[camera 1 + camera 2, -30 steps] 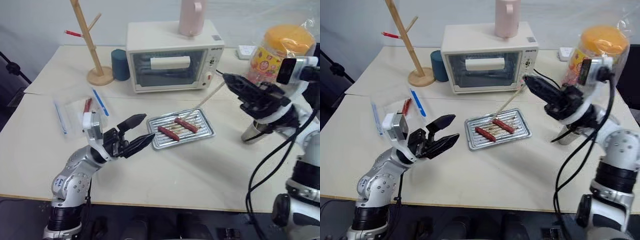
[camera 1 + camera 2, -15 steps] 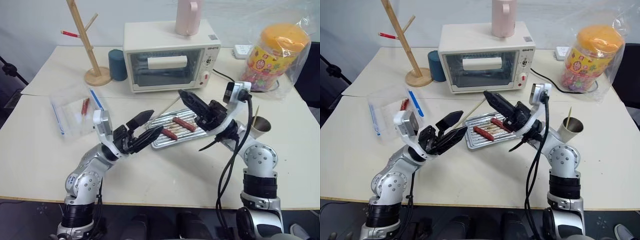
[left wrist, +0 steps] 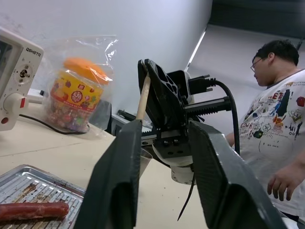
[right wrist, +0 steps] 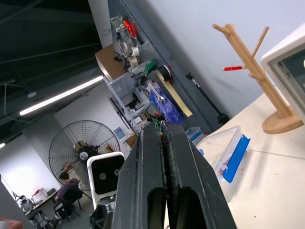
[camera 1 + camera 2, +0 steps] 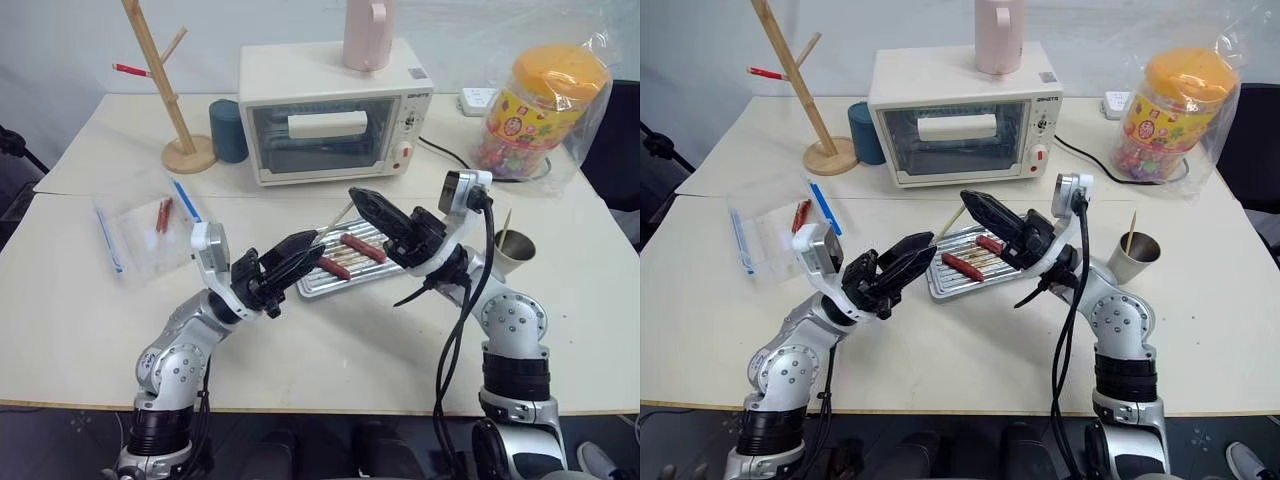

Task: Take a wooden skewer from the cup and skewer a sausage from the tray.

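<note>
Wooden skewer (image 5: 335, 220) clamped in right end effector (image 5: 362, 197); left end effector (image 5: 308, 244) part-open.

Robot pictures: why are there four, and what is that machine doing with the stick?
It is a robot with two arms, each ending in a two-fingered gripper. Two pictures come from cameras in its head, looking down at the table. The other two come from cameras on its wrists. The right gripper is shut on a thin wooden skewer, which reaches toward the left gripper. Below them sits a metal tray with two sausages. The silver cup, with another stick in it, stands beside the right arm. A toaster oven is behind. The left wrist picture also catches a person nearby.
</note>
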Motion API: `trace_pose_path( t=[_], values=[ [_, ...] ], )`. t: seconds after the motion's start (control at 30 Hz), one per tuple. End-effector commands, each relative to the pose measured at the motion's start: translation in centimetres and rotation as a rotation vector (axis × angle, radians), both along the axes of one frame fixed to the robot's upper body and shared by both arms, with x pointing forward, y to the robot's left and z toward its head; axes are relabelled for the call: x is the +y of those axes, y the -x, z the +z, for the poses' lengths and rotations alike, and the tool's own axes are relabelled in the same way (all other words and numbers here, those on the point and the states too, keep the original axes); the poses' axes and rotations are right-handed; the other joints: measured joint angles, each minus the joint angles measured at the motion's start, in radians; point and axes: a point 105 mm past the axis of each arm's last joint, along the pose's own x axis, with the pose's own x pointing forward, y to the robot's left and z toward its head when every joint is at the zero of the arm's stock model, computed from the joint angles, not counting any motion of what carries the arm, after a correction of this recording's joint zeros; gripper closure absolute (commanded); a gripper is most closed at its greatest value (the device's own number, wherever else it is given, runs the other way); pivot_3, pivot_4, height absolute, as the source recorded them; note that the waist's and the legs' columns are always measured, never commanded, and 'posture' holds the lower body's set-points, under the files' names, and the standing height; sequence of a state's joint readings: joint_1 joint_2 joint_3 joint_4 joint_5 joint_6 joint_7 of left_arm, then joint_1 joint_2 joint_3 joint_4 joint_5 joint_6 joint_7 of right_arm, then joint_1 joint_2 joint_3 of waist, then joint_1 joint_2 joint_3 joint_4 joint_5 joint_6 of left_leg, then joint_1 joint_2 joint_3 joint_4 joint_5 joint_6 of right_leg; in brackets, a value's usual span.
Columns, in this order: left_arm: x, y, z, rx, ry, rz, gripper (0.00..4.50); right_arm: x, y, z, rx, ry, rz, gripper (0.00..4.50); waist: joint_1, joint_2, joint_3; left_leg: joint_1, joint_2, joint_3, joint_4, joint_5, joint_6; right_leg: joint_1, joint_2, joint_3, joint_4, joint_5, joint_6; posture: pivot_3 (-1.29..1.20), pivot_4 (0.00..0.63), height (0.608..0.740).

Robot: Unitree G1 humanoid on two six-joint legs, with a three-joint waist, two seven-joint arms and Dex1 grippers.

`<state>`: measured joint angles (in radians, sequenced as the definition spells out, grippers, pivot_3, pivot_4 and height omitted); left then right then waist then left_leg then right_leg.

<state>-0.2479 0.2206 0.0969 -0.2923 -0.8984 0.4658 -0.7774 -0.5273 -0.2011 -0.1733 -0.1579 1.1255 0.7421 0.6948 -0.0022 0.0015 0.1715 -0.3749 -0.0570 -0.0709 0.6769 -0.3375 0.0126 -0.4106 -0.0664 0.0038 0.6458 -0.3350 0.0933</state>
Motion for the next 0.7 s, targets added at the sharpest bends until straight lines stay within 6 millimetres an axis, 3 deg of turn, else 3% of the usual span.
trace_pose_path(
  t=[0.03, 0.07, 0.23, 0.47, 0.6, 0.7],
  values=[
    [0.0, -0.2, 0.2, -0.018, 0.000, 0.013, 3.95, -0.1, 1.0, 1.2, -0.056, -0.042, 0.013, 4.50, 0.000, 0.000, 0.000, 0.000, 0.000, 0.000, 0.000, 0.000, 0.000, 0.000, 0.000, 0.000, 0.000, 0.000, 0.000, 0.00, 0.150, 0.740],
    [0.0, -0.2, 0.1, -0.019, -0.003, 0.015, 4.13, -0.1, 1.1, 1.2, -0.055, -0.043, 0.015, 4.50, 0.000, 0.000, 0.000, 0.000, 0.000, 0.000, 0.000, 0.000, 0.000, 0.000, 0.000, 0.000, 0.000, 0.000, 0.000, 0.00, 0.150, 0.740],
    [0.3, -0.8, 0.1, 0.000, -0.002, 0.057, 4.13, -0.1, 1.3, 1.2, -0.052, -0.046, 0.024, 4.50, 0.000, 0.000, 0.000, 0.000, 0.000, 0.000, 0.000, 0.000, 0.000, 0.000, 0.000, 0.000, 0.000, 0.000, 0.000, 0.00, 0.150, 0.740],
    [0.8, -0.6, 1.6, -0.038, 0.019, 0.060, 2.75, -0.3, 1.2, 1.1, -0.050, -0.036, 0.017, 4.50, 0.000, 0.000, 0.000, 0.000, 0.000, 0.000, 0.000, 0.000, 0.000, 0.000, 0.000, 0.000, 0.000, 0.000, 0.000, 0.00, 0.150, 0.740],
    [1.1, -0.3, 1.3, -0.041, -0.007, 0.046, 1.89, -0.4, 1.1, 1.0, -0.048, -0.033, 0.016, 4.50, 0.000, 0.000, 0.000, 0.000, 0.000, 0.000, -0.001, 0.000, 0.000, 0.000, 0.000, 0.000, 0.000, 0.000, 0.000, 0.00, 0.150, 0.740],
    [1.4, -0.4, 1.1, -0.036, 0.002, 0.056, 1.89, -0.4, 1.1, 1.0, -0.045, -0.029, 0.020, 4.50, 0.000, 0.000, 0.000, 0.000, 0.000, 0.000, -0.001, 0.000, 0.000, 0.000, 0.000, 0.000, 0.000, 0.000, 0.000, 0.00, 0.150, 0.740]
  ],
)
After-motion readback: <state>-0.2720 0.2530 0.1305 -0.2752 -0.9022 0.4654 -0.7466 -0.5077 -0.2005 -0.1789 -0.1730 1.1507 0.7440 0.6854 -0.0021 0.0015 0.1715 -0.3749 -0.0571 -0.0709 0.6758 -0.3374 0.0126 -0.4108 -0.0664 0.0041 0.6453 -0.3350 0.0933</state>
